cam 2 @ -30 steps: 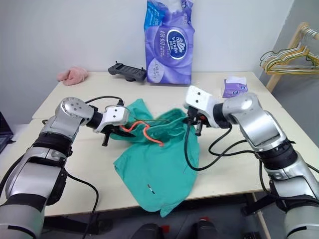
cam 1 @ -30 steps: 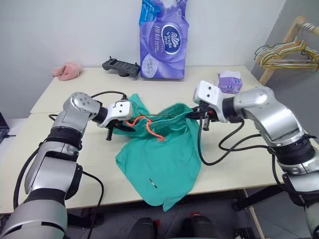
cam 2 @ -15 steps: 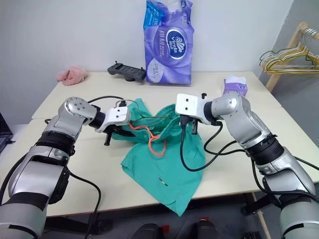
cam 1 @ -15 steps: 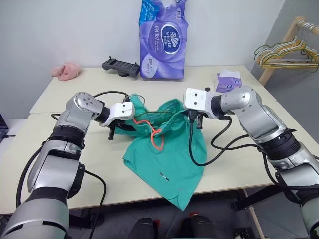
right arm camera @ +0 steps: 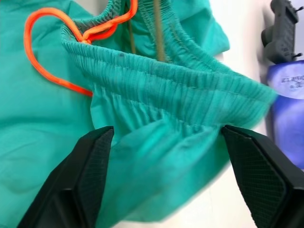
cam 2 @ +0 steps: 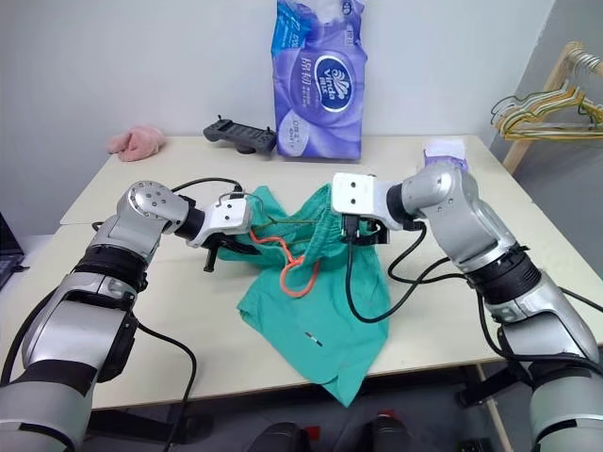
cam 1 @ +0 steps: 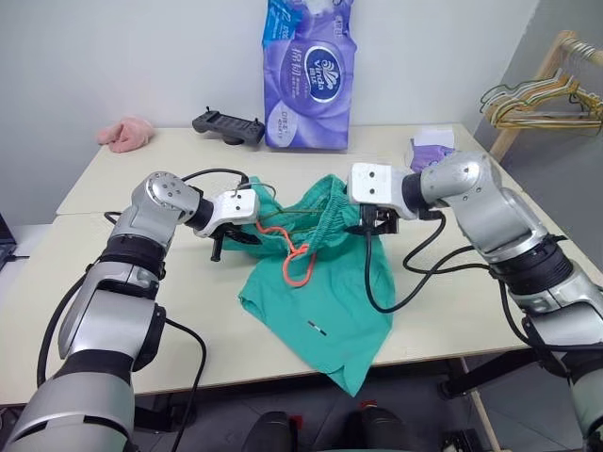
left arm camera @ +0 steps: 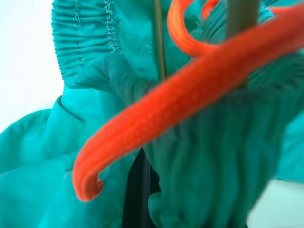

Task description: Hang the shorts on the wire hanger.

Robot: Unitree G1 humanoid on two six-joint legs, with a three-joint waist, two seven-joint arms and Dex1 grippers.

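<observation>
Head views: one pair of teal shorts (cam 1: 320,282) drapes over the desk's (cam 1: 113,273) front edge, left gripper (cam 1: 234,237) clamped on the waistband. One tissue pack (cam 1: 308,75) stands at the back edge.

Left wrist view: wire hanger (left arm camera: 159,42) crosses the fabric.

Right wrist view: right gripper (right arm camera: 166,161) spread wide, waistband between, ungripped.

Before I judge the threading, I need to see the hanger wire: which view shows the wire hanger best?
The right wrist view: two thin strands of the wire hanger run inside the shorts' waistband. The left wrist view shows two strands crossing behind blurred orange drawstring. The eye views show just a faint line.
</observation>
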